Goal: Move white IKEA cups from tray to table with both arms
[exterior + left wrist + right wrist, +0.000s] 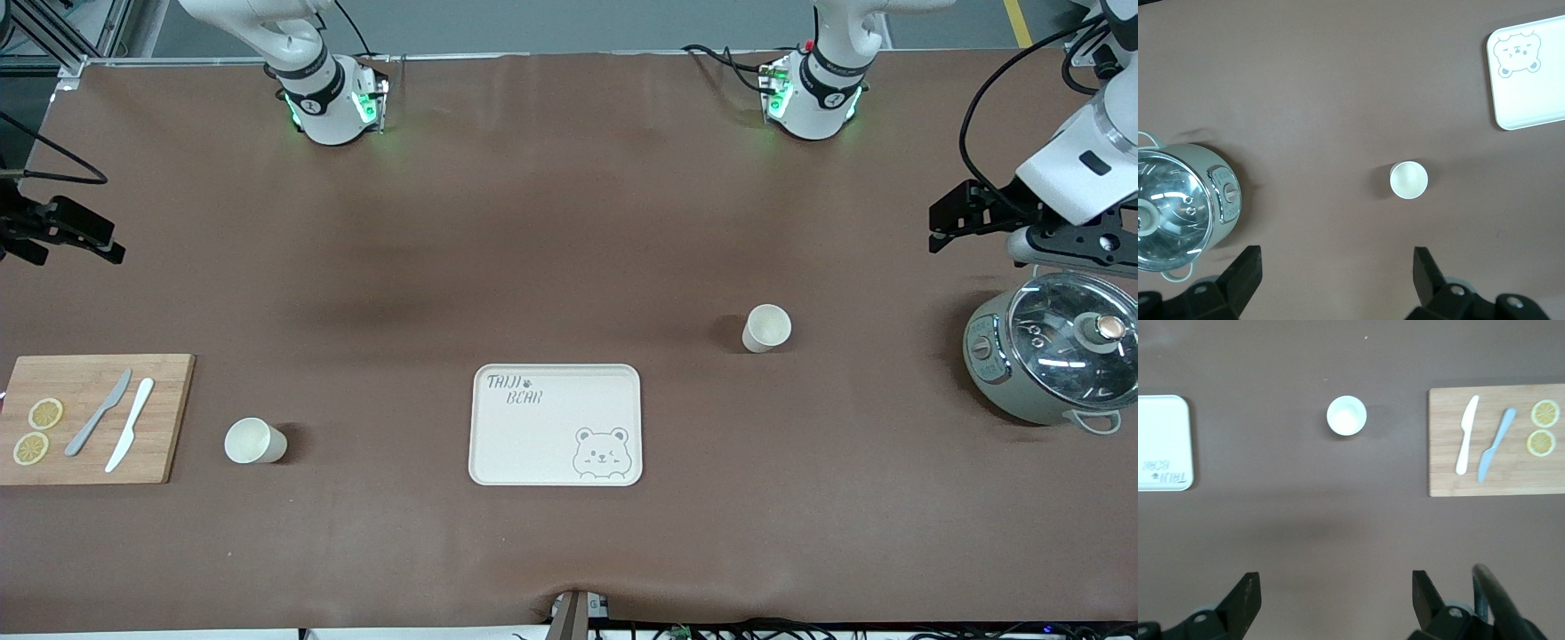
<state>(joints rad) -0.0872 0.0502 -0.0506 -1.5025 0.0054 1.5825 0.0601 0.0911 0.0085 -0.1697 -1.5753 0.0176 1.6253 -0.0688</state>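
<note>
Two small cream-white handleless tapered cups stand upright on the brown table covering (569, 222), both empty. The first cup (766, 328) (1408, 180) sits toward the left arm's end of the table, between the tray and the cooker and farther from the front camera than the tray. The second cup (254, 441) (1347, 415) sits toward the right arm's end, between the tray and the cutting board, about level with the tray's nearer half. Neither cup touches anything else; both are well apart from the grippers.

One cream rectangular tray printed with a bear and lettering (556, 425) (1528, 100) (1165, 420) lies flat at mid-table, with nothing on it.

One rectangular bamboo cutting board (160, 418) (1451, 480) lies at the right arm's end. It carries four items: one grey knife (98, 412) (1495, 446), one white knife (130, 424) (1467, 435) and two round lemon slices (45, 413) (1545, 413).

One pale green electric cooker with a glass lid (1053, 360) (1178, 210) stands at the left arm's end.

The left gripper (965, 218) (1335, 273) hangs in the air beside the cooker, fingers spread apart, holding nothing. The right gripper (67, 231) (1335, 597) hangs over the table's edge at the right arm's end, fingers likewise apart and holding nothing
</note>
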